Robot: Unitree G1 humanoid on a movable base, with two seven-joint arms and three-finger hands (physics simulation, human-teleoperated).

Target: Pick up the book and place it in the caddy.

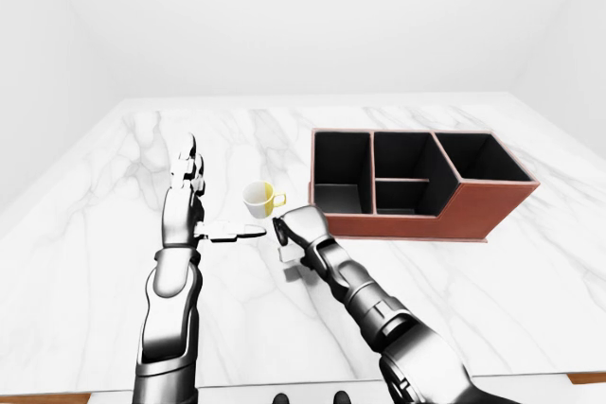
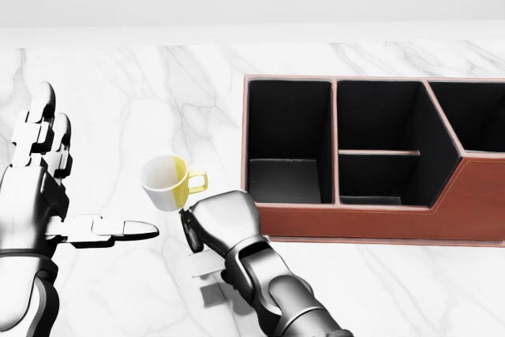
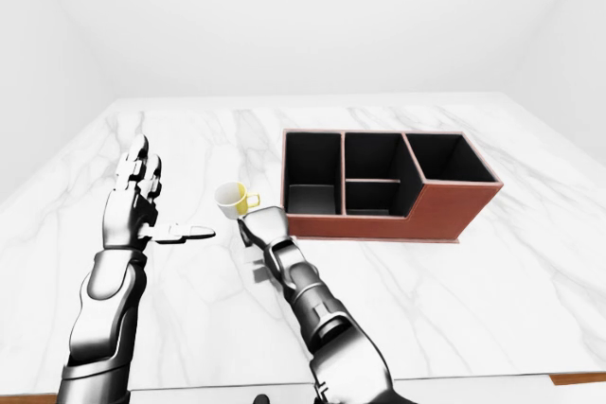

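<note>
A: Logging hand states. Right hand sits at lower centre of the head view, fingers curled round a thin light grey slab, which I take to be the book. Only its edge shows at the hand's left side. A shadow on the marble surface below suggests it is held clear of the surface, tilted nearly on edge.

B: Left hand?

A: Left hand at far left of the frame, fingers spread, thumb pointing right, holding nothing.

B: Handling judgement?

A: Book looks thin, stiff and light. A flat cover may slip in a pinch across its faces, so the hold should wrap the spine or one long edge. Exact finger contact is hidden by the knuckles.

B: Surroundings?

A: Yellow-handled cup stands just up-left of the right hand, easily knocked. Caddy lies right of the hand; its leftmost compartment is nearest.
</note>
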